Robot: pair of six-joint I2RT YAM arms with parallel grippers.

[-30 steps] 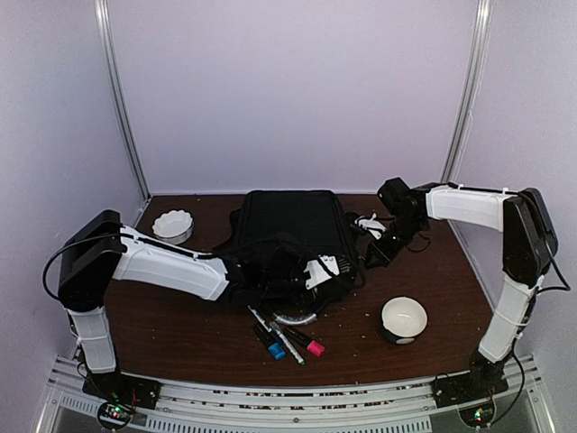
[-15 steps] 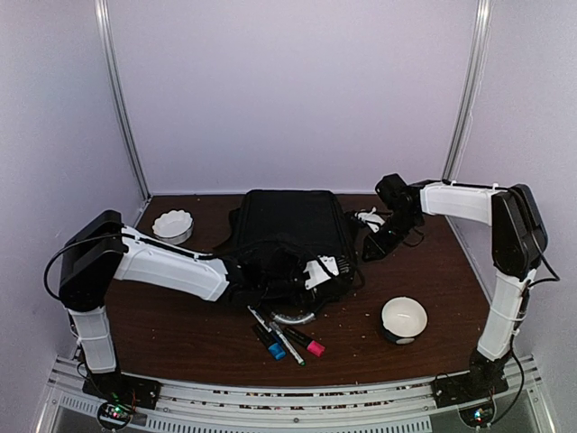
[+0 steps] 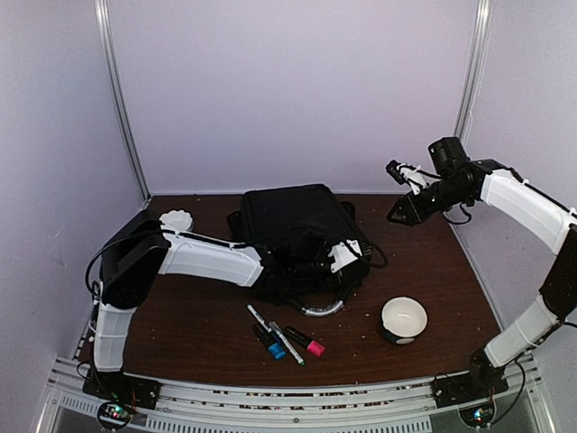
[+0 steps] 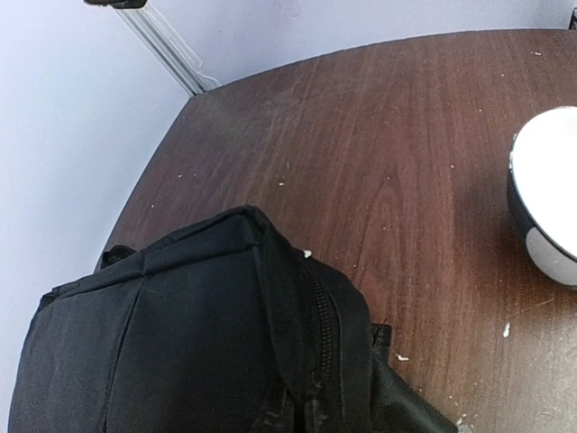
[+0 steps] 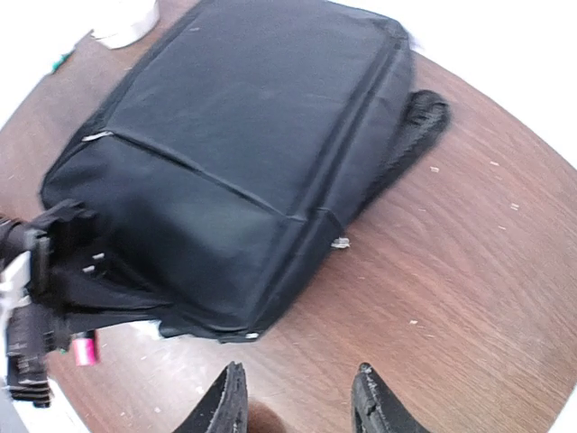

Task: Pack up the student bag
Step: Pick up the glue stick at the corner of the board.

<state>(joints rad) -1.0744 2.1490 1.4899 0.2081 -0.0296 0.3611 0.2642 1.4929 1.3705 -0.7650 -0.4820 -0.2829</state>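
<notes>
The dark wooden table carries the student bag, which lies flat in the middle and reaches toward the back wall, its front panel facing up. Its grey-trimmed handle curves out from the near edge. The left arm stretches low across the table from the left, and the left gripper sits against the bag's near right corner; its fingers are closed together at the bottom of the wrist view, but I cannot tell whether they grip the fabric. The right gripper hangs in the air above the table's far right part, well apart from the bag, its two fingers spread with nothing between them. A round white bowl with a dark underside stands near the front right. A fluted white dish peeks out behind the left arm at the far left. A few markers, one capped blue and one pink, lie together just in front of the bag.
</notes>
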